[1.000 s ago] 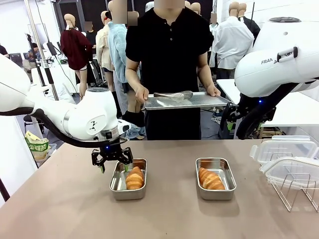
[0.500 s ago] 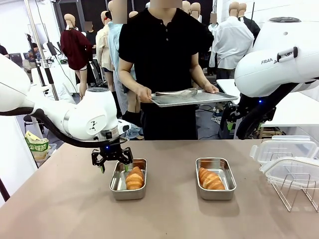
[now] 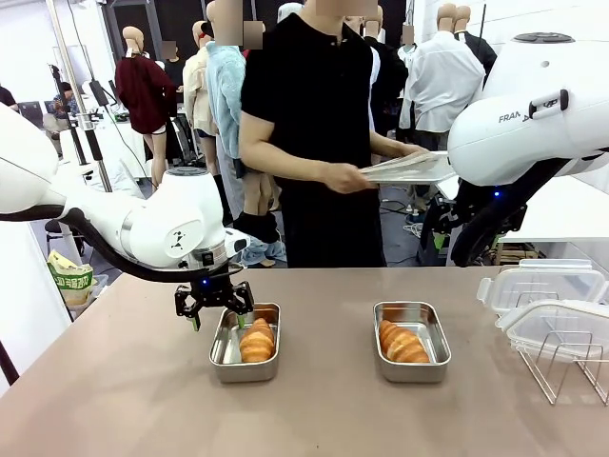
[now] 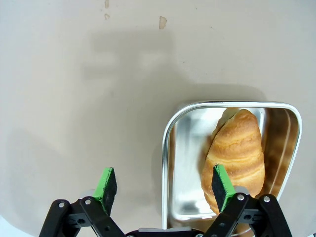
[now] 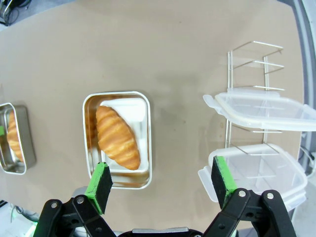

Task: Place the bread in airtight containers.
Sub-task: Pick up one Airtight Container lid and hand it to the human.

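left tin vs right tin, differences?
The left tin holds the left roll along its right side; the right tin holds the right roll slanted, nearer its left side. The open left gripper hangs over the left tin's edge; the open right gripper sits high, away from the right tin. Both steel, lidless.

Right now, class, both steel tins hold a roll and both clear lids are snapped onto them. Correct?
No. The left tin and right tin each hold a roll, but the lids sit on the wire rack, per the front view.
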